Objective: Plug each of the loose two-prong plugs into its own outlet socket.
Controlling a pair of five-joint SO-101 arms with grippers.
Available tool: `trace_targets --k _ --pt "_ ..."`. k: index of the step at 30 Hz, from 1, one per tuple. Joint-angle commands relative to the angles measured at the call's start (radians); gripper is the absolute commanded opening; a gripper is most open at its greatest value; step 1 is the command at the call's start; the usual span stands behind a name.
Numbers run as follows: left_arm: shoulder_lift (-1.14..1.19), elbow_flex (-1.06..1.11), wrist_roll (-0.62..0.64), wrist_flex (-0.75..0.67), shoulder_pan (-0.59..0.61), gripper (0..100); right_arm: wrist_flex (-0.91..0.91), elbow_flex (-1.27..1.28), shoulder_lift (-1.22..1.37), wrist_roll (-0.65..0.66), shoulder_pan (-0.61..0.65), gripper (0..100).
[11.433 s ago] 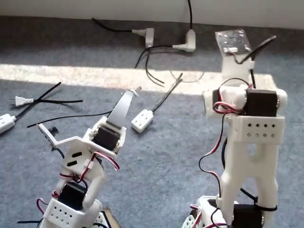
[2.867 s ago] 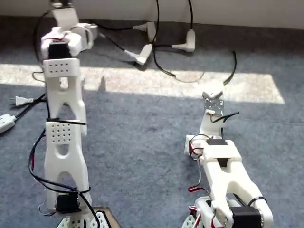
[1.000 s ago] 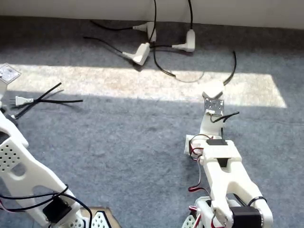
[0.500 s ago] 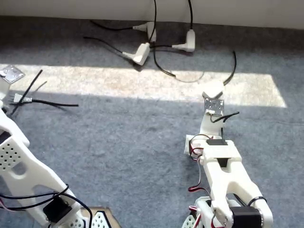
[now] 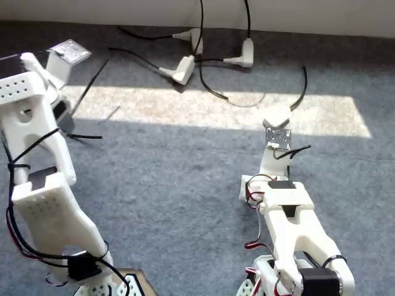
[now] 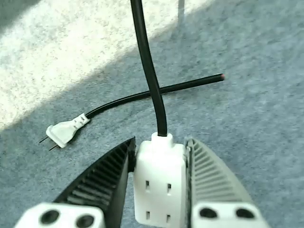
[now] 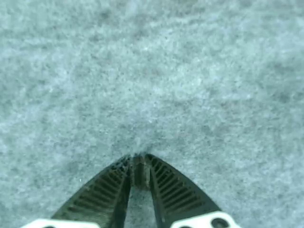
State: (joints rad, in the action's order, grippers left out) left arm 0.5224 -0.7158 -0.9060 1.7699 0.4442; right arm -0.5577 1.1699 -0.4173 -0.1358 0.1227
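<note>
My left gripper (image 6: 160, 142) is shut on a white outlet socket (image 6: 159, 183), slots facing the camera, held above the carpet. Its black cord (image 6: 148, 71) runs away from the fingers; in the high view that cord (image 5: 87, 91) hangs beside the raised left arm (image 5: 37, 123). A loose white two-prong plug (image 6: 64, 134) lies on the carpet below, its black cord (image 6: 156, 90) crossing under the held one. My right gripper (image 7: 137, 161) is shut with nothing in it, tips low over bare carpet; from above it sits mid-right (image 5: 277, 115).
Along the far wall lie three white sockets (image 5: 184, 69), each with a white plug (image 5: 193, 43) in it, with black cords looping (image 5: 213, 92) between them. A sunlit strip (image 5: 185, 108) crosses the grey carpet.
The left arm swung from near the middle out to the left edge, then towards the back and inward, lifting the socket and its cord off the carpet. The right arm came down to the carpet, then stayed still.
</note>
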Motion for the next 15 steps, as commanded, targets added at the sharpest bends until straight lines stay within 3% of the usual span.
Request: trace_targets --k 1,4,9,15 --pt "-0.39 0.38 0.114 0.008 -0.249 2 0.025 -0.008 -0.021 -0.005 0.021 0.6" --pt "-0.578 0.593 0.175 -0.005 -0.44 2 0.025 -0.008 -0.021 -0.005 0.021 0.6" --pt "-0.736 0.843 0.384 -0.183 -0.688 2 0.025 -0.007 -0.021 -0.005 0.019 0.6" --pt "-0.68 0.997 0.698 -0.425 -0.828 2 0.025 -0.005 -0.021 -0.005 0.018 0.6"
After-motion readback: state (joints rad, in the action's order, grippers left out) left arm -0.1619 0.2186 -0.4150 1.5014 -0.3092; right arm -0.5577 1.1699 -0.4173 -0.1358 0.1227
